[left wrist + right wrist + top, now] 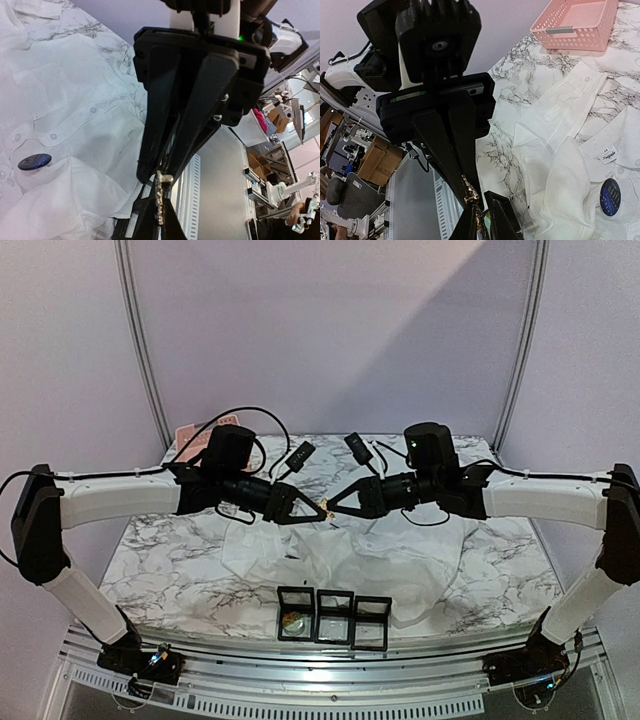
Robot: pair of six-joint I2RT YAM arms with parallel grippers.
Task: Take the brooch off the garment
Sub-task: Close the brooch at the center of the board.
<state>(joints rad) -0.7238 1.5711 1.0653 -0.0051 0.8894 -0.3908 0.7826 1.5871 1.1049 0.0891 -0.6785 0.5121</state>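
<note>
The small gold brooch (pixel 327 511) hangs in the air between my two grippers, clear of the garment (pixel 370 560), a white wrinkled shirt spread on the marble table below. My left gripper (pixel 318 508) and right gripper (pixel 336 508) meet tip to tip, and both are shut on the brooch. In the left wrist view the brooch (pixel 160 197) stands upright between my own fingertips below and the right gripper (pixel 163 172) above, with the shirt (pixel 75 125) to the left. In the right wrist view the brooch (pixel 473 195) sits at the left gripper's tips, with the shirt (pixel 580 150) to the right.
Three black-framed display boxes (pixel 335 615) stand at the table's front edge, under the grippers. A pink basket (pixel 580 22) sits at the far left corner (pixel 200 432). A dark blue round tag (pixel 34 161) lies on the shirt near its collar.
</note>
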